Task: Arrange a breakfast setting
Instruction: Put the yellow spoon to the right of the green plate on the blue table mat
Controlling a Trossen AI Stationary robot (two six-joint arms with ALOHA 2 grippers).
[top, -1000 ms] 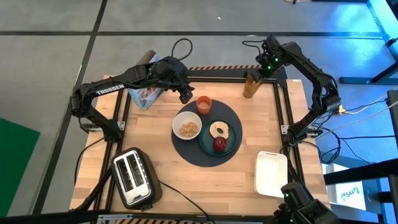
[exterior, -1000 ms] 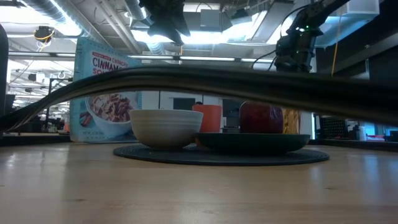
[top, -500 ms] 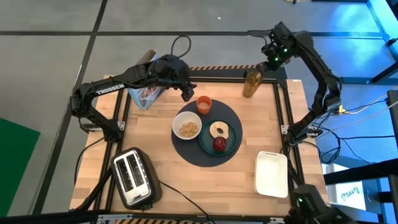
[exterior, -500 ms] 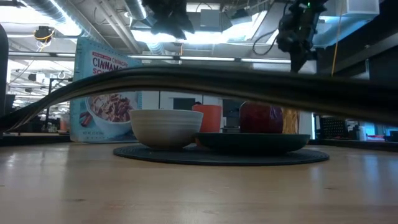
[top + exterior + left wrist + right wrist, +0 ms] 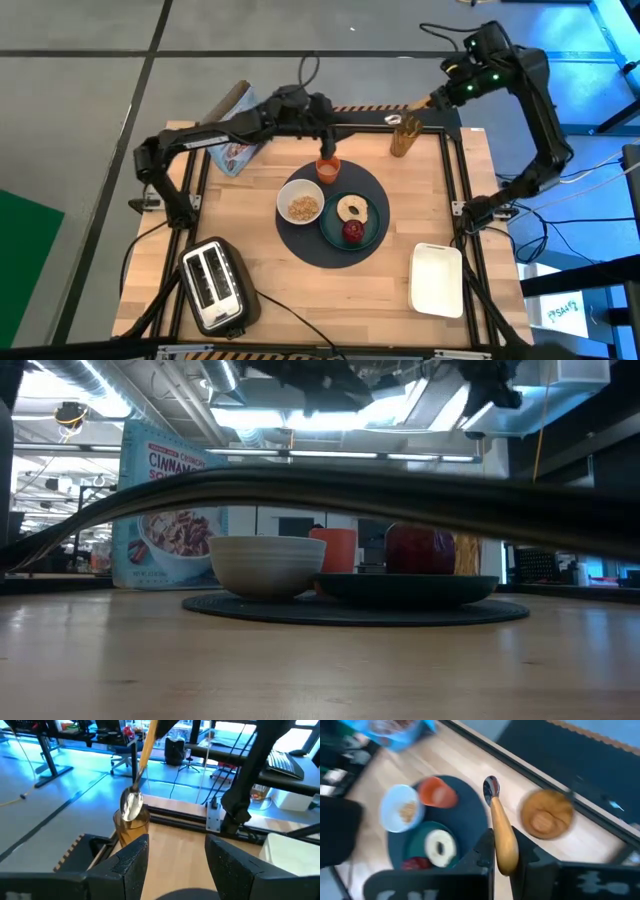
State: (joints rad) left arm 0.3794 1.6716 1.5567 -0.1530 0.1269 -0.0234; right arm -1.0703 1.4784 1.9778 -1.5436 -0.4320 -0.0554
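A dark round mat point(image 5: 333, 213) lies mid-table. On it are a small white bowl point(image 5: 301, 203) with cereal, a small orange cup point(image 5: 328, 170), and a teal plate point(image 5: 352, 222) with pale ring bread point(image 5: 353, 209) and red fruit point(image 5: 353, 232). My right gripper point(image 5: 447, 93) is high over the far right edge, shut on a spoon point(image 5: 420, 103) with a wooden handle and metal bowl. The spoon is above an amber see-through cup. My left gripper point(image 5: 326, 152) is open and empty, high above the orange cup's far side. My right gripper pinches the spoon's wooden handle near its free end point(image 5: 505, 854) between its two fingers. The spoon runs on out past the fingertips. It slants down with its metal bowl point(image 5: 490, 785) lowest, lifted clear of the amber cup point(image 5: 544, 814) and the table.
A blue cereal box point(image 5: 236, 146) stands at the far left, and a silver-black toaster point(image 5: 216, 283) sits at the near left. A white rectangular tray point(image 5: 437, 279) lies near right. Bare wood lies left of the mat and along the near edge.
My right gripper has risen up and toward the far right, drawing the spoon out of the amber cup. The spoon now hangs slanted above it. My left gripper has gone toward the table's right and now stands over the orange cup.
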